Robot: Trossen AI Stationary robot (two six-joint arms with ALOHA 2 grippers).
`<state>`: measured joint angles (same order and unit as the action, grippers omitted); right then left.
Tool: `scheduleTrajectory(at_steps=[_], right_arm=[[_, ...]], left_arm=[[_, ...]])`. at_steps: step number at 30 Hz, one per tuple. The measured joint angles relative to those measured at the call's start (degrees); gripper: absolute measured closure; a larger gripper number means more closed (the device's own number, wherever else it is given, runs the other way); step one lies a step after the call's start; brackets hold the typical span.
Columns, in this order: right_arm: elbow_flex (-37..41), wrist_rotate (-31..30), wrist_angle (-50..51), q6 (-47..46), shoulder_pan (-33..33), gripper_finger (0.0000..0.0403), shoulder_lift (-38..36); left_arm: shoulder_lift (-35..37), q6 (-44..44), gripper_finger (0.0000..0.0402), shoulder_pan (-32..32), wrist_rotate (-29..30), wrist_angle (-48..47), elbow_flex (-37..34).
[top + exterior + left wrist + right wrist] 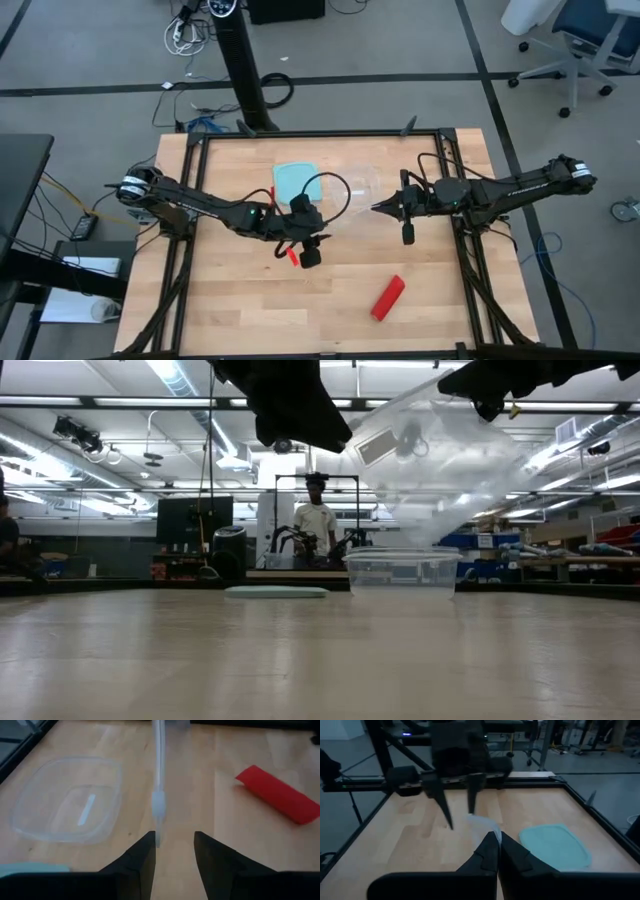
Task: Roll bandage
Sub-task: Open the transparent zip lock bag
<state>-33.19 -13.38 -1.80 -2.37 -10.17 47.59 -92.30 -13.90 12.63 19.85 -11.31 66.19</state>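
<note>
Plainly, the bandage [388, 297] is lying flat on the counter [250, 310] as a short, flattened red piece, toward the front of the counter and well apart from both arms. In the left wrist view the bandage [277, 795] is showing as thin cloth folded over on itself, with one end lifting slightly. I judge it to be light, soft and limp, likely to be sagging or unrolling if pinched in the middle. It is not fragile. A hold at one short end, flat across the width, is looking like the better place to start a roll.

The left tool [310, 250] is hovering over the middle of the counter with its fingers [145, 857] standing apart and gripping nothing. A clear edge of the plastic bag [159, 780] is hanging just in front of them. The right tool [496, 837] is pinching that bag [440, 450] shut between its fingers and holding it up above the counter. I cannot tell whether anything is inside the bag.

Beneath the bag, a clear tub [403, 572] is sitting upright and is looking empty. Just beside it a light-blue square piece [295, 180] is lying flat with nothing on it.
</note>
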Motion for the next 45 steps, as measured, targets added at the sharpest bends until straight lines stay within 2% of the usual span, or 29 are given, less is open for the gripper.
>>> scheduleTrajectory(at_steps=[7, 14, 21, 25, 37, 41, 43, 45], right_arm=[[0.0, -0.2, -0.5, 0.0, 0.0, 0.0403, -0.3], [0.1, 1.3, -1.3, -0.6, -0.5, 0.0403, -1.2], [0.1, 1.0, -1.2, -0.5, -1.8, 0.0403, -3.5], [0.1, 0.9, -1.6, -0.5, -1.8, 0.0403, -3.1], [0.1, 0.8, -4.1, -0.5, -1.8, 0.0403, -2.0], [0.1, 0.8, -4.2, -0.5, -1.8, 0.0403, -1.8], [0.1, 0.8, -4.2, -0.5, -1.8, 0.0403, -1.8], [0.1, 0.8, -4.2, -0.5, -1.8, 0.0403, -1.7]], left_arm=[[0.0, -1.3, 0.0264, 1.7, 5.8, -0.5, 0.0], [-0.1, -1.4, 0.0264, 2.1, 9.3, 7.0, -4.3], [-0.1, -1.1, 0.0264, 4.1, 12.3, 30.6, -15.2], [-0.1, 1.3, 0.0264, 3.6, 13.1, 41.6, -18.3], [-0.1, 5.7, 0.0266, 1.2, 13.3, 48.4, -18.8], [-0.1, 7.7, 0.0290, 1.2, 13.2, 51.2, -18.8], [-0.1, 7.8, 0.0322, 1.2, 13.2, 51.7, -18.8], [-0.1, 8.0, 0.0372, 1.2, 12.9, 51.6, -18.8]])
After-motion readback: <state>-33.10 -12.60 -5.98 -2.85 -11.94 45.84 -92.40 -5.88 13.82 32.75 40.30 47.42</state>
